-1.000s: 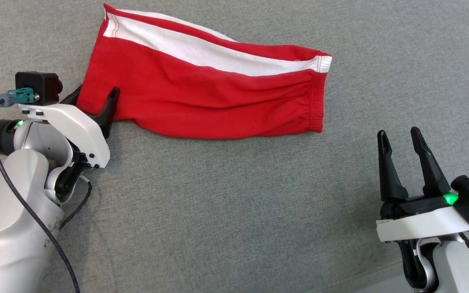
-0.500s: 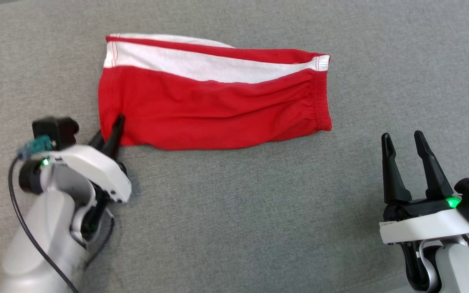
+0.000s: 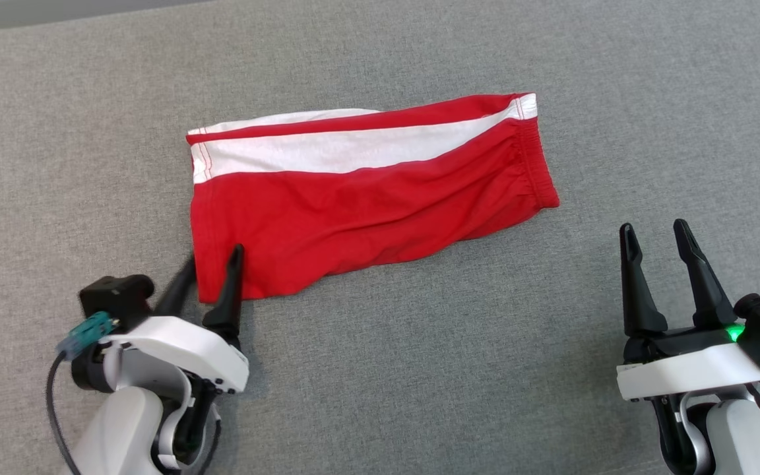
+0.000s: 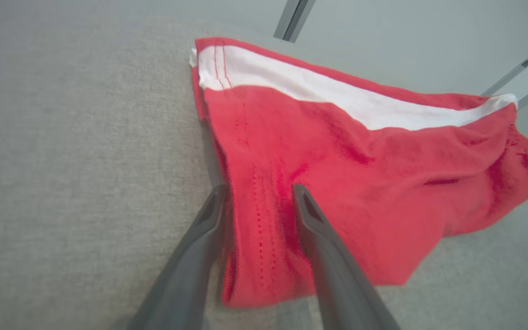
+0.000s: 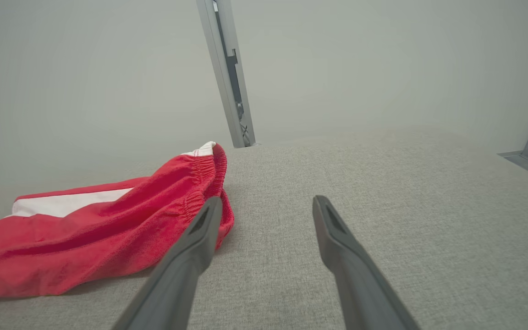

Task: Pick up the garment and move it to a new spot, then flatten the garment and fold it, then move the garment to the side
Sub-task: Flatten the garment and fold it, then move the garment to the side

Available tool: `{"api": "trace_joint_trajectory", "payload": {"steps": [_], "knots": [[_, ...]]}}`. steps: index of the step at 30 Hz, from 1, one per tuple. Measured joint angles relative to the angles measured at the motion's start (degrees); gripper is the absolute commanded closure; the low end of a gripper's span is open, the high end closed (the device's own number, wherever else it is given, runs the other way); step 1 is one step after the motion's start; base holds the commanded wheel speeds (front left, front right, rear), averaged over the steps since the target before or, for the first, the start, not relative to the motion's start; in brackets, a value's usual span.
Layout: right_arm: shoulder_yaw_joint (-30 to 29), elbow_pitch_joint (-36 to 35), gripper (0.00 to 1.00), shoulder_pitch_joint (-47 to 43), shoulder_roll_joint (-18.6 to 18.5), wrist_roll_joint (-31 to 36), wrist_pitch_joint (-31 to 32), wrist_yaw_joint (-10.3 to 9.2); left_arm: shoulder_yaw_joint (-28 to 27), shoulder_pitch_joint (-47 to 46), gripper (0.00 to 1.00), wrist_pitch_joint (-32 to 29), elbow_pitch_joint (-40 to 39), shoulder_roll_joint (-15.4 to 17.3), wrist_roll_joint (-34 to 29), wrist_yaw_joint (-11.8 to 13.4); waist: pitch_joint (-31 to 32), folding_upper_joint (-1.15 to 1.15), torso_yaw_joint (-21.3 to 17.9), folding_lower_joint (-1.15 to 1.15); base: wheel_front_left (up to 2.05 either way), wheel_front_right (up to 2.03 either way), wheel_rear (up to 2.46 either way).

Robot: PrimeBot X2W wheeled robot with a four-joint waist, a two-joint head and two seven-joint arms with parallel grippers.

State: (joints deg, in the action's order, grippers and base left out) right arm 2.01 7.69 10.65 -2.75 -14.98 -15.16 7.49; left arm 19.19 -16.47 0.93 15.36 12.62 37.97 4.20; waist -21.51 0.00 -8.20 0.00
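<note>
Red garment [image 3: 367,198] cloth is thin, and my worry is a lift that catches one layer or nothing. My left gripper [image 3: 214,257] stands parted, not pinching, so pulling now would likely slide off the hem. Closing too shallow could drag the corner and bunch it. The near-left corner lies between those fingers, one tip over the cloth, the other just beside its edge. Beyond that the garment runs off to the right, white band on the far side. Its waistband end is near my right gripper [image 3: 654,227], which hangs open and clear of it.
</note>
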Motion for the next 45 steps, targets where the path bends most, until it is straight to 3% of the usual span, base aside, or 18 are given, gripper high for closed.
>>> {"api": "trace_joint_trajectory", "payload": {"steps": [6,10,18,37,45], "knots": [[-0.4,-0.4,0.0,0.6,0.0,2.0,0.0,0.0,-2.9,0.1,0.0,11.1,-3.4,0.2,-4.4,3.0,1.0,0.0,0.5,0.0,0.0,0.0,0.0],[-0.9,-1.1,0.0,1.5,0.0,5.6,0.5,0.0,-4.9,0.0,0.0,13.5,-7.5,2.0,-9.3,5.0,2.2,0.0,1.8,0.0,0.0,0.0,0.0],[-1.8,-2.1,0.0,0.7,0.0,8.5,2.8,0.0,-5.3,3.9,0.0,13.8,-12.9,4.4,-13.6,6.5,5.0,0.0,3.5,0.0,0.0,0.0,0.0],[-4.6,-4.2,0.0,0.4,-0.1,9.9,5.9,0.01,-2.9,5.5,0.0,12.2,-15.8,4.4,-14.2,7.2,5.3,0.0,6.3,0.0,0.0,0.0,0.0],[-2.2,4.6,0.0,9.1,-3.1,8.8,8.6,0.0,-1.7,3.4,0.0,11.9,-15.5,3.8,-14.3,6.9,2.6,0.0,8.0,0.0,0.0,0.0,0.0]]}}
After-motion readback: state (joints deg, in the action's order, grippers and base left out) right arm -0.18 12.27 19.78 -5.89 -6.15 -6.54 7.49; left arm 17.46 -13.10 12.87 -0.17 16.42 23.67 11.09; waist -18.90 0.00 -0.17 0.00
